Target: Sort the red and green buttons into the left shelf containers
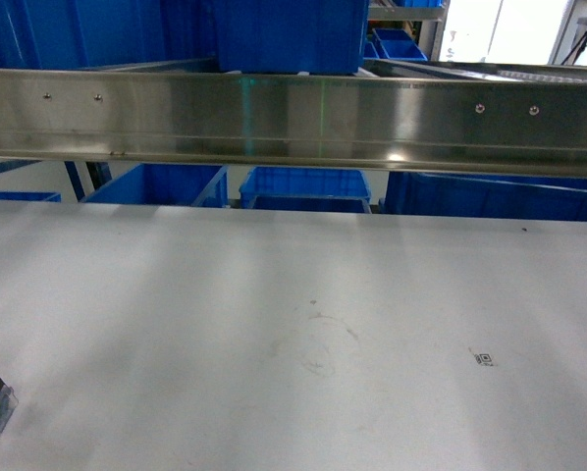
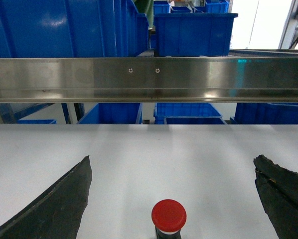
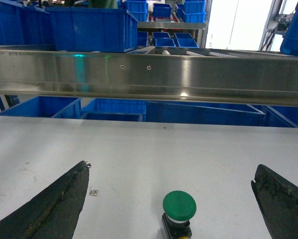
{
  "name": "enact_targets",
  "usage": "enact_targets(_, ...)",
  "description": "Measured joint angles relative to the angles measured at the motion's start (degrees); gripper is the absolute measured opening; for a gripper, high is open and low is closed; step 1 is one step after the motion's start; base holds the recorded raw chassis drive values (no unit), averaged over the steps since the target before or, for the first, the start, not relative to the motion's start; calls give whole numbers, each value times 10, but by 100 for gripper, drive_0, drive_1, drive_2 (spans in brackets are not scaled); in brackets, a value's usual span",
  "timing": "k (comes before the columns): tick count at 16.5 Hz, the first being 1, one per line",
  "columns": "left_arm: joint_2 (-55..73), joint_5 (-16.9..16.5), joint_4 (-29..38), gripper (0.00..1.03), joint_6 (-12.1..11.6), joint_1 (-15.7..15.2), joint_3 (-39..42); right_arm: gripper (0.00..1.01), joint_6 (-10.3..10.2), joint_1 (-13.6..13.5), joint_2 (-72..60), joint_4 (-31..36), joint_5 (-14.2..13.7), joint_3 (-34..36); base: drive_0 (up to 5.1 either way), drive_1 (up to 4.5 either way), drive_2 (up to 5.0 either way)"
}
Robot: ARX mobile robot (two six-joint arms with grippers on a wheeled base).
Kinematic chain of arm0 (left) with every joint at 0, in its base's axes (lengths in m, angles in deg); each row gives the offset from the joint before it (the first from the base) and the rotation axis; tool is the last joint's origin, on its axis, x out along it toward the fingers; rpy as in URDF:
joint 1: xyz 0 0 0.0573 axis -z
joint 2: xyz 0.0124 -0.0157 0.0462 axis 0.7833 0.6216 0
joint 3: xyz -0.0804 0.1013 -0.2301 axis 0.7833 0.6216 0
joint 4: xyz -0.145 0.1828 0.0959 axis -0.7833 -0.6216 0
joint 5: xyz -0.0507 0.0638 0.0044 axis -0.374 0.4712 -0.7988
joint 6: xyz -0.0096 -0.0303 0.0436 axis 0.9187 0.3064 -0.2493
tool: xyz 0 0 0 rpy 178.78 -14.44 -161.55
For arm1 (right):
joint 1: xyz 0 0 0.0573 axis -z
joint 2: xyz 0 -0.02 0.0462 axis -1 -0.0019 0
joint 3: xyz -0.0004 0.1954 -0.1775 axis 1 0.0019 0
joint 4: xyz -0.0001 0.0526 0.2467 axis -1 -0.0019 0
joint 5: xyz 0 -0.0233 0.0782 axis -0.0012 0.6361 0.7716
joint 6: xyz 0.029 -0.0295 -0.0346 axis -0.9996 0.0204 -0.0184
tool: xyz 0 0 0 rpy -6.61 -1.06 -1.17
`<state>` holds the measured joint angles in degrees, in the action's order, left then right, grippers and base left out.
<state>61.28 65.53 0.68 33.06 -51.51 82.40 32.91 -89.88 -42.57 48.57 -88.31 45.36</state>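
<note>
While the red button (image 2: pixel 169 219) stands on the white tabletop (image 1: pixel 274 324) between the wide-open, empty left pincer (image 2: pixel 171 199) and the green button (image 3: pixel 179 211) likewise within the spread right pincer (image 3: pixel 171 199), either could be toppled if one finger touches first

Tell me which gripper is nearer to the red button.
Left. The left gripper is open with the red button standing between its fingers. The right gripper instead frames the green button, and no red button shows in its view.
</note>
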Motion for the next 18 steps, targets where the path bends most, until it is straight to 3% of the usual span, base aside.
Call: enact_targets(18, 0, 0, 0, 98, 0, 0, 0, 98, 0, 0, 0, 0, 0, 0, 0, 0, 0)
